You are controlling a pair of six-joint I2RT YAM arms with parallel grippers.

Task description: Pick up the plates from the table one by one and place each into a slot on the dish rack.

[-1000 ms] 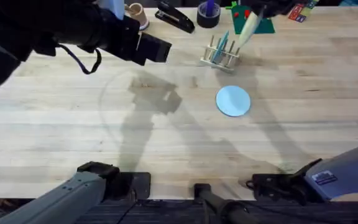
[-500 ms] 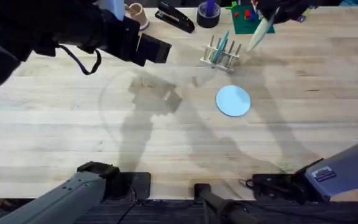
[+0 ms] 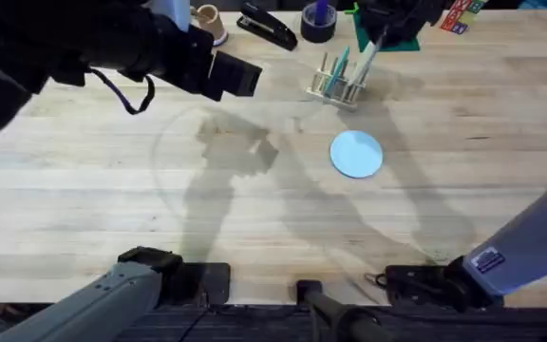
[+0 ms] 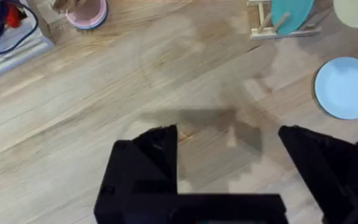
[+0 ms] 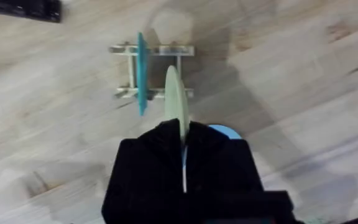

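My right gripper (image 3: 386, 27) is shut on the pale cream plate (image 3: 367, 57), held on edge and tilted just above the dish rack (image 3: 335, 85). In the right wrist view the cream plate (image 5: 174, 99) stands edge-on between the fingers over the rack (image 5: 126, 71), beside the slot holding an upright teal plate (image 5: 141, 71). That teal plate (image 3: 340, 65) stands in the rack. A light blue plate (image 3: 356, 154) lies flat on the table (image 3: 254, 237) in front of the rack. My left gripper (image 4: 229, 155) hovers open high over the table's left part, holding nothing.
Along the table's far edge are a black stapler (image 3: 267, 26), a dark tape roll (image 3: 318, 21), a pink cup (image 3: 207, 19) and a green item (image 3: 399, 38). Both arm bases sit at the near edge.
The right gripper has swung the cream plate from the rack's right side back to over the rack, more upright. The left arm and the blue plate have not moved.
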